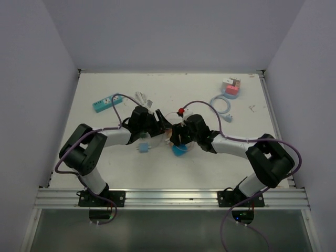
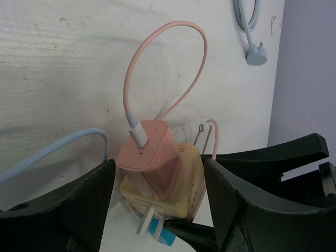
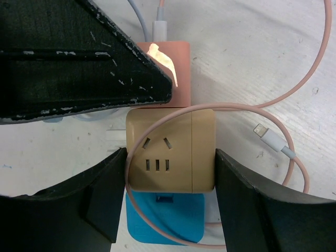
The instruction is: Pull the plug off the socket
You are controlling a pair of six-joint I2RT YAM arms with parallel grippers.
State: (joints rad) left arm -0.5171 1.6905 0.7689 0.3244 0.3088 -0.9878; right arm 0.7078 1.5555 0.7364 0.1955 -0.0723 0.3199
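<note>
A yellow cube socket [image 3: 170,152] lies on the white table with a pink charger plug [image 2: 149,152] seated in one face and a blue plug [image 3: 165,215] in another. A pink cable [image 2: 173,31] loops from the pink plug and crosses the cube. My right gripper [image 3: 170,157] is shut on the cube, one finger pressed on each side. My left gripper [image 2: 158,167] is open and straddles the pink plug, with a gap to its right finger. In the top view both grippers, left [image 1: 161,122] and right [image 1: 177,137], meet mid-table and hide the cube.
A teal power strip [image 1: 103,104] lies at the back left. A coiled light blue cable [image 1: 223,105] and a pink and white adapter [image 1: 231,86] lie at the back right. A small light blue plug [image 1: 143,148] lies beside the left arm. The cable's white connector [image 3: 273,139] lies right of the cube.
</note>
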